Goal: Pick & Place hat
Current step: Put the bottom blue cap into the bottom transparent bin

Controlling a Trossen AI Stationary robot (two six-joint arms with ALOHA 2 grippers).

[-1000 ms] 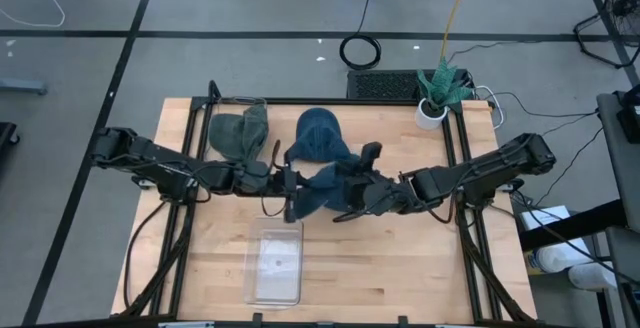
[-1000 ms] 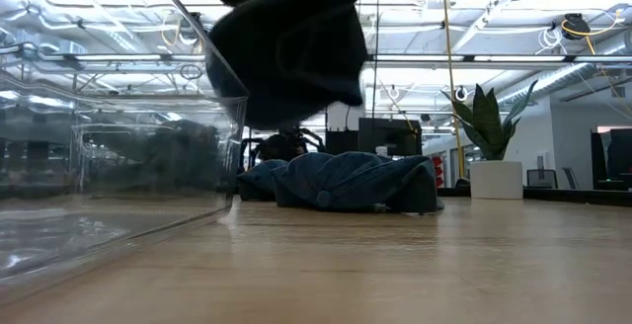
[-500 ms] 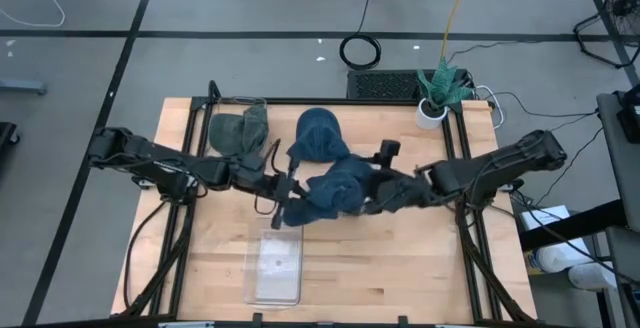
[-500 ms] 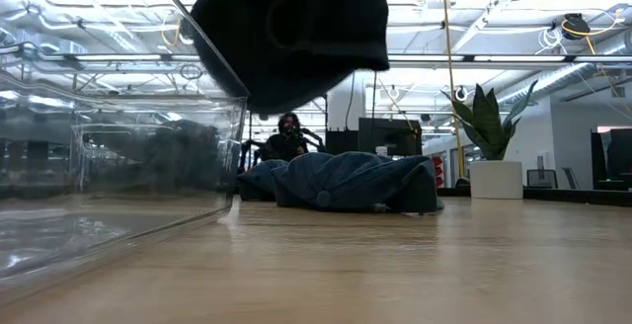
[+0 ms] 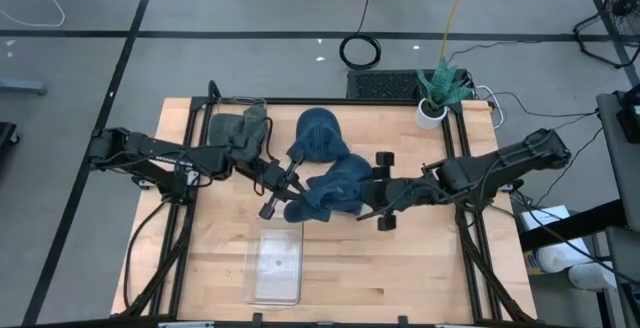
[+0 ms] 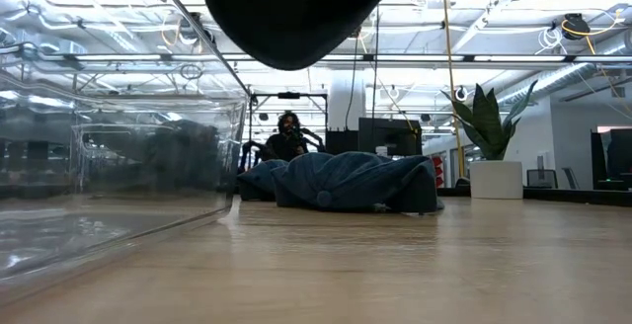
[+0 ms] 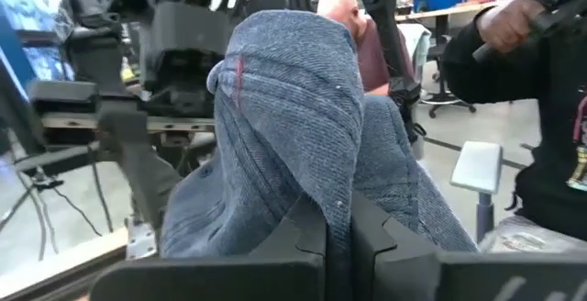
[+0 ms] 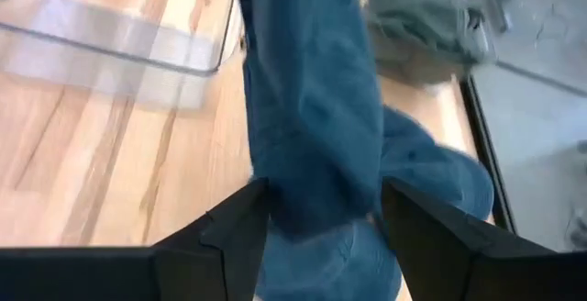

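Observation:
A blue denim hat [image 5: 330, 190] hangs in the air between my two grippers, above the table's middle; in the low view only its underside [image 6: 296, 8] shows at the top. My left gripper [image 5: 285, 196] is shut on its left end, my right gripper [image 5: 358, 200] is still closing on its right end. A second blue hat [image 5: 318, 133] lies crown up on the table toward the far edge, also seen in the low view [image 6: 346, 181]. A grey-green hat [image 5: 238, 128] lies at the far left corner. My left gripper pinches a bunched fold of the hat's cloth [image 7: 312, 186] between its two shut fingers [image 7: 307, 241], coming level from the table's left. The hat is lifted clear and rises in ridges beyond the fingertips. My right gripper has a thick bunch of the hat [image 8: 316, 177] between its fingers [image 8: 252, 214], which stand either side of it, coming from the table's right. The cloth runs on from the fingers toward the other arm, clear of the table.
A clear plastic box [image 5: 275, 265] stands on the table near the front edge, just below the held hat; its wall [image 6: 118, 156] fills the low view's left. A potted plant [image 5: 437, 90] stands at the far right corner. Bare wood lies right of the box.
The held hat has risen: in the low view its underside has climbed toward the top. My right gripper has drawn back toward the table's right, my left gripper has risen and turned, and the hat has spread out between them.

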